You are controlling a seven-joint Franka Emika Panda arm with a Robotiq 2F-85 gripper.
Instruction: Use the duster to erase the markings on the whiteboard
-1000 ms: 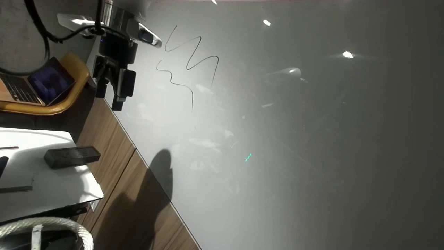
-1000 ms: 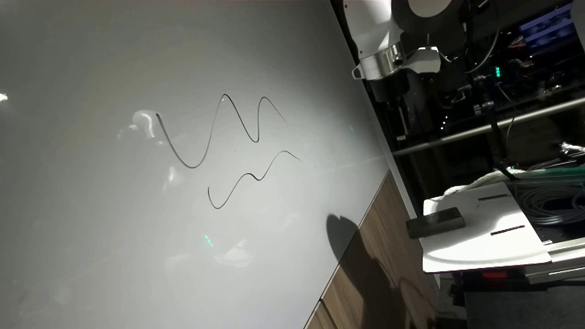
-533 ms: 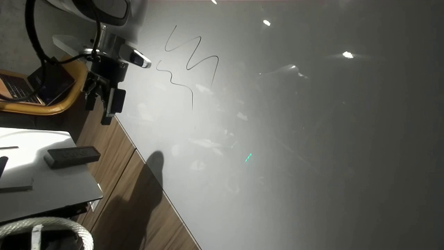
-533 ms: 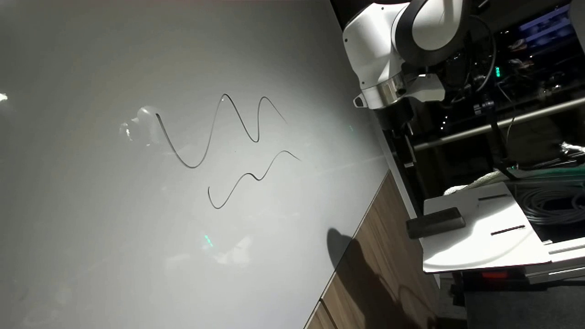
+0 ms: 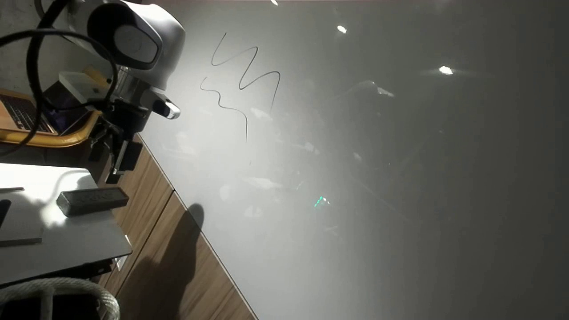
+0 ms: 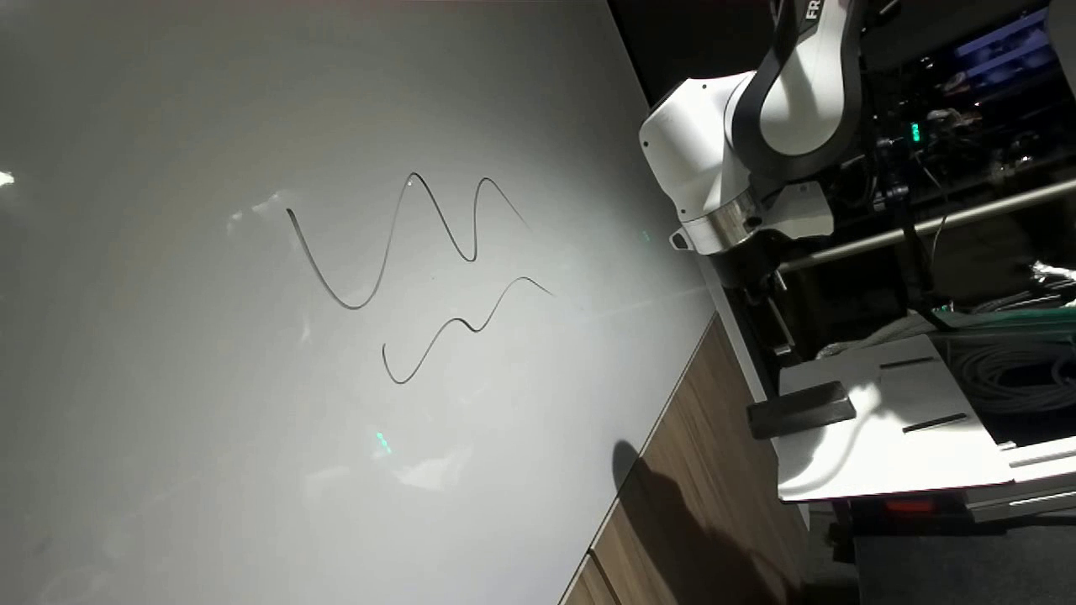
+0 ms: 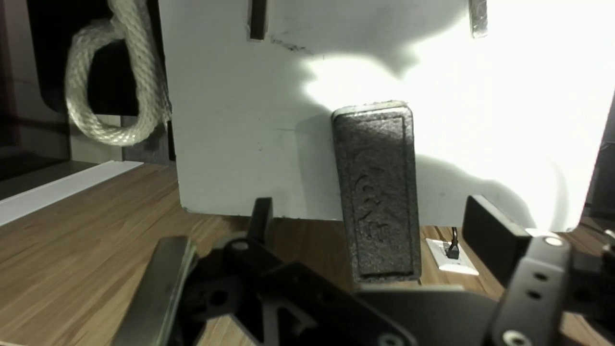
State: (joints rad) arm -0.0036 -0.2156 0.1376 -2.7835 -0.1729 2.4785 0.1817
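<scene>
The duster (image 5: 92,201) is a dark grey block lying on a small white table (image 5: 66,242), with one end past its edge. It also shows in an exterior view (image 6: 801,410) and in the wrist view (image 7: 379,182). My gripper (image 5: 105,167) is open and empty, above the duster and apart from it. In the wrist view the duster shows between my spread fingers (image 7: 375,218). The whiteboard (image 5: 400,186) fills much of both exterior views. Its markings are a zigzag line (image 6: 476,239) and a smaller wavy line (image 6: 458,319).
A wood panel (image 5: 149,173) runs along the whiteboard's edge. A rope loop (image 7: 105,137) hangs beside the white table. A yellow chair (image 5: 66,141) with a laptop (image 5: 31,115) stands behind the arm. A metal rail (image 6: 925,227) and cables (image 6: 1009,370) are near the table.
My gripper has moved down towards the duster and the white table in both exterior views. The arm's shadow has shifted too. The duster and the markings look unchanged.
</scene>
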